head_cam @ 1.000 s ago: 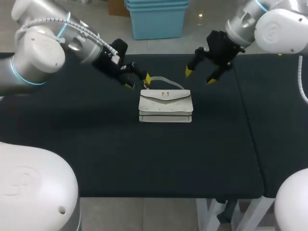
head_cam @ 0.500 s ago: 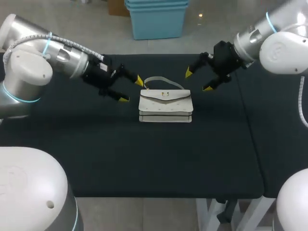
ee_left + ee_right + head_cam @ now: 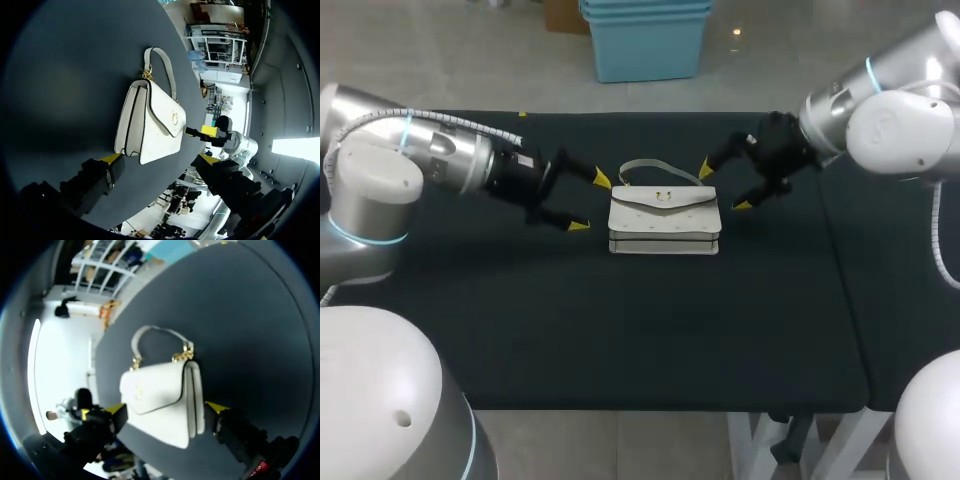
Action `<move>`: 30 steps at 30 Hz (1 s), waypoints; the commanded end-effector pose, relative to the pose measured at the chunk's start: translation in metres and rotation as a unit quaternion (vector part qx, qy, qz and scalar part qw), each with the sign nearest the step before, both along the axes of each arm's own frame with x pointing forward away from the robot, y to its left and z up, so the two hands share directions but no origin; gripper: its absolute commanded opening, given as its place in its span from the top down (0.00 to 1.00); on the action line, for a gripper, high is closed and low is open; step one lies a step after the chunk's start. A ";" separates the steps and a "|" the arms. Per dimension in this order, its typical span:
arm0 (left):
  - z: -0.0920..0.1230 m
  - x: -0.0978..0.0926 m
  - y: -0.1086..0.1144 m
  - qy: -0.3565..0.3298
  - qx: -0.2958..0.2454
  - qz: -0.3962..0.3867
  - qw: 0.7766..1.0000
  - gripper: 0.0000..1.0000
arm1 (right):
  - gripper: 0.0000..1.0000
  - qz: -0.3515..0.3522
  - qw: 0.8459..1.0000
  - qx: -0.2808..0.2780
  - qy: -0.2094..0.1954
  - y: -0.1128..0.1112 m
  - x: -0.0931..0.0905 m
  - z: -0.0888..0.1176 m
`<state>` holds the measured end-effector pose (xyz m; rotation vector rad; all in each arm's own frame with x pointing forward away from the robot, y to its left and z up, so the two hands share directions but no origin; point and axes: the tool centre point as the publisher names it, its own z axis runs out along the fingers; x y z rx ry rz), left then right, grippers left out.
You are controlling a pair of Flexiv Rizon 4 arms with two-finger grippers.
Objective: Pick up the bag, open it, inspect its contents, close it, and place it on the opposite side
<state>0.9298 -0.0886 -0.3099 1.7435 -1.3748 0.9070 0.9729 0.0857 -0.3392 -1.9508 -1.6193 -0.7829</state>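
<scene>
Black matte table (image 3: pixel 650 330), seam (image 3: pixel 842 290) down its 3 o'clock side. White bag (image 3: pixel 664 222) lies just toward 12 o'clock of centre, flap closed and facing up, gold clasp (image 3: pixel 663 197) with no legible print, handle (image 3: pixel 660 166) flat at its 12 o'clock. Left gripper (image 3: pixel 590 203) at the bag's 9 o'clock and right gripper (image 3: pixel 724 188) at its 2 o'clock are both spread wide and hold nothing.
</scene>
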 end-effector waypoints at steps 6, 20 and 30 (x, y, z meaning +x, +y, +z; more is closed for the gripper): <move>-0.013 0.017 0.001 -0.010 -0.003 -0.011 1.000 0.00 | 0.00 0.005 1.000 0.014 0.026 0.005 0.009 -0.012; -0.034 0.048 -0.009 -0.003 -0.034 -0.019 0.999 0.27 | 0.00 0.004 0.998 0.038 0.049 0.015 0.013 -0.018; -0.037 0.052 -0.021 -0.003 -0.046 -0.034 0.998 0.50 | 0.20 0.002 0.996 0.053 0.071 0.016 0.012 -0.022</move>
